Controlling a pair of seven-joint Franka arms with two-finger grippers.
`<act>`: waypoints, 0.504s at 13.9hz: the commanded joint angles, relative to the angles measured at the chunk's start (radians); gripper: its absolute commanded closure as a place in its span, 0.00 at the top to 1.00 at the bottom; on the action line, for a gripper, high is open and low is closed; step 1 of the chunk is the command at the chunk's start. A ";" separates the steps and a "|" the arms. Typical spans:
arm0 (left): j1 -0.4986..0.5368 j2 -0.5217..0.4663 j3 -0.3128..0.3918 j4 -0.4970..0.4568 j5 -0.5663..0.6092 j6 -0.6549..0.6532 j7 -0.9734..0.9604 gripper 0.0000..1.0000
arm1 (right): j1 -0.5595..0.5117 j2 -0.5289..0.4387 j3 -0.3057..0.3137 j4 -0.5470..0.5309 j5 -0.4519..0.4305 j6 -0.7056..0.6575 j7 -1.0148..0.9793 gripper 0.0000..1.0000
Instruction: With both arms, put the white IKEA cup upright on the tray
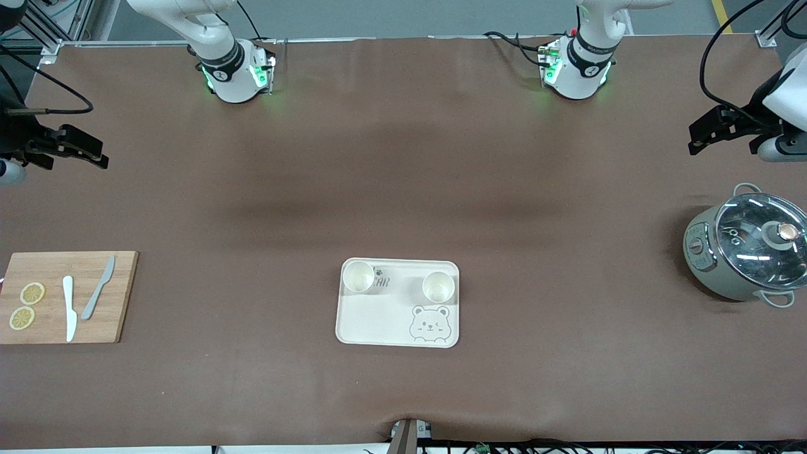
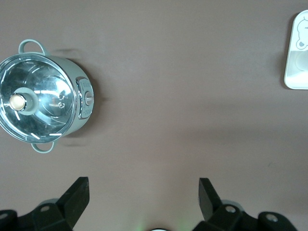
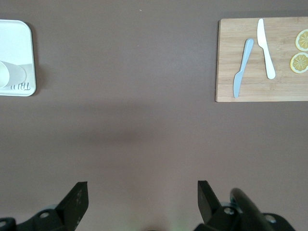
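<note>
Standing upright on the flat cream-white bear-printed tray [image 1: 372, 325], two light, rigid, slippery-looking white cups [image 1: 358, 276] [image 1: 439, 286], best gripped at the rim; left gripper [image 1: 719, 129] and right gripper [image 1: 75, 148] wait empty, jaws wide

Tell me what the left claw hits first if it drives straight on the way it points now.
Probably just bare table: the open left claw points at cloth between the pot and the tray.
</note>
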State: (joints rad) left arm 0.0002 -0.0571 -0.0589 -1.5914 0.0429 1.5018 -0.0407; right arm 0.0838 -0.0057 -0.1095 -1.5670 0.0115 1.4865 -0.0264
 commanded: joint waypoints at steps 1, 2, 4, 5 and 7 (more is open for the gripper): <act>0.017 0.007 0.001 0.030 -0.009 -0.038 0.001 1.00 | -0.007 -0.007 0.007 -0.007 -0.022 -0.006 -0.009 1.00; 0.017 -0.001 0.001 0.030 -0.012 -0.041 0.001 1.00 | -0.006 -0.007 0.007 -0.007 -0.022 -0.006 -0.009 1.00; 0.017 -0.001 0.001 0.053 -0.009 -0.072 0.001 1.00 | -0.006 -0.007 0.008 -0.007 -0.022 -0.006 -0.009 1.00; 0.018 -0.001 0.001 0.053 -0.011 -0.078 0.002 1.00 | -0.006 -0.007 0.008 -0.007 -0.022 -0.006 -0.009 1.00; 0.018 0.006 0.001 0.056 -0.012 -0.078 0.004 1.00 | -0.004 -0.007 0.008 -0.010 -0.022 -0.006 -0.009 1.00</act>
